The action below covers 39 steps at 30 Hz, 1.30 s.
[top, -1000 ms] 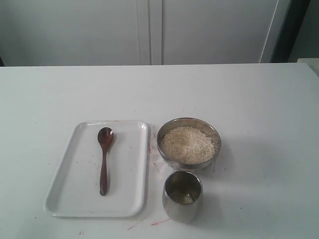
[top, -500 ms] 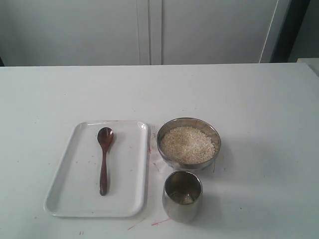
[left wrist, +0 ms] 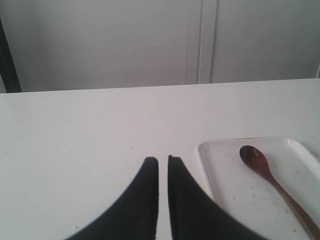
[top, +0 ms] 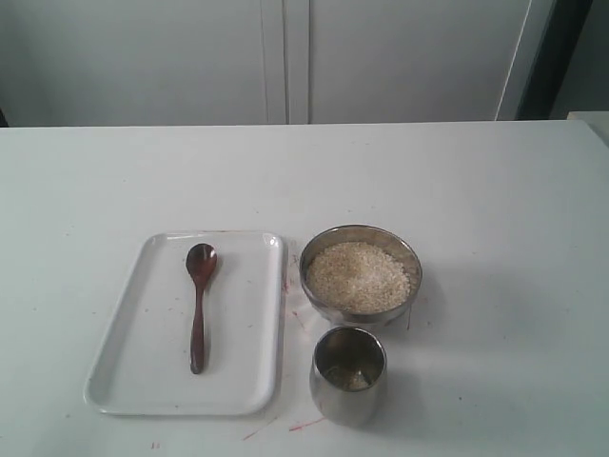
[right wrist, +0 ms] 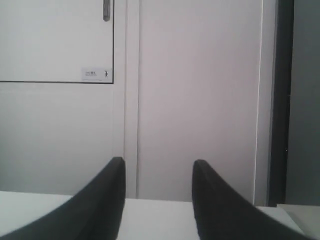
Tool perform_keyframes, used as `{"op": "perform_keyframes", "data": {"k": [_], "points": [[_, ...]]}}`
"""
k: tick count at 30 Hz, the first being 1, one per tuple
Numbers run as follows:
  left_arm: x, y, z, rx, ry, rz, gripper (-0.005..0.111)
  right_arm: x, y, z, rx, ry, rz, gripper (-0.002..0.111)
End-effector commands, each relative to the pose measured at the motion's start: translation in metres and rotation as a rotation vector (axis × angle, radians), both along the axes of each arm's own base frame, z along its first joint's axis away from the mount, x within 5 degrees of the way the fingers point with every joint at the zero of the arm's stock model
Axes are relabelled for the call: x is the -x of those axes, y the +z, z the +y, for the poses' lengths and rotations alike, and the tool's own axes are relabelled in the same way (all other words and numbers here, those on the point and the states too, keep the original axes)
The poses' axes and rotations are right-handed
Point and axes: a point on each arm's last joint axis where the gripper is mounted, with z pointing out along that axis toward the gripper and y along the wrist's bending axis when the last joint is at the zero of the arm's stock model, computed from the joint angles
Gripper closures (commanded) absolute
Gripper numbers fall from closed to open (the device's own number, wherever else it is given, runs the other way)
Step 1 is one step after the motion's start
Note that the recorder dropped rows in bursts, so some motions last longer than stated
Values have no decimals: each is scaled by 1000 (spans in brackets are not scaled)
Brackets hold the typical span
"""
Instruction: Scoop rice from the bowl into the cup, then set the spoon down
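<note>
Rice (top: 359,274), a heap of small off-white grains, sits well up in the wide, shallow, shiny steel bowl (top: 314,255). Everything rests on the broad white table (top: 495,190). Next in size is the flat white tray with rounded corners (top: 133,386), just left of the bowl, serving as the spoon's resting place. The small round-sided steel cup (top: 347,395) stands upright just in front of the bowl, close enough that a loaded scoop has little way to travel. A few pale grains show at its bottom. The dark reddish-brown wooden spoon (top: 198,314) lies flat along the tray, with its slim handle toward the near edge, easy for me to pick up. My left gripper (left wrist: 162,161) hangs beside the tray, fingers almost together on nothing. My right gripper (right wrist: 157,167) faces the pale cabinet doors (right wrist: 200,100), fingers apart and empty.
</note>
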Motion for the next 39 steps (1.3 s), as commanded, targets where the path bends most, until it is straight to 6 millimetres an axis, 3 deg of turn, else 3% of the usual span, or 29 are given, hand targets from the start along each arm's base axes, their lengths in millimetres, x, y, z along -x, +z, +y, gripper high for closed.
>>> {"op": "perform_keyframes", "data": {"k": [1, 8, 16, 28, 30, 31, 34, 39], "points": [[1, 3, 0, 5, -6, -12, 92, -2, -12, -3, 55, -47, 110, 67], [1, 3, 0, 5, -6, -12, 92, -3, -21, -4, 132, -76, 218, 67], [1, 3, 0, 5, -6, -12, 92, -3, -19, -4, 51, -59, 191, 67], [1, 3, 0, 5, -6, -12, 92, -3, -20, -4, 64, -62, 196, 67], [1, 3, 0, 5, -6, -12, 92, -3, -19, -4, 68, -62, 192, 72], [1, 3, 0, 5, -6, -12, 92, -3, -19, -4, 99, -68, 192, 85], [1, 3, 0, 5, -6, -12, 92, -3, -20, -4, 106, -70, 200, 109], [1, 3, 0, 5, -6, -12, 92, -3, -23, -4, 101, -73, 239, 108]]}}
